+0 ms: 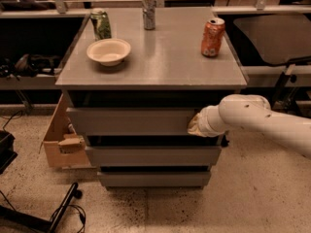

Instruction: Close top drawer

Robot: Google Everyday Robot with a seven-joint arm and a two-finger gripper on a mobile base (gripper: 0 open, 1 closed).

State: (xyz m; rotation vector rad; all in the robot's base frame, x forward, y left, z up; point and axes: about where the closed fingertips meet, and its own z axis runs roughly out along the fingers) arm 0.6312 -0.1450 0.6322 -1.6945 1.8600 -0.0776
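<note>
I'm in the middle of the push. The white arm's end effector (pixel 193 126) is pressed against the right end of the wide grey flat-fronted top drawer (pixel 129 121), which looks like it pokes out a bit from under the grey table (pixel 165 64). I can't tell if the end effector is apart or together. Next I'd push straight in, since shoving off-centre could jam it. A round white bowl (pixel 109 51) and an orange soda can (pixel 213 30) sit up top, and there's a brown cardboard box (pixel 62 141) on the speckled floor.
</note>
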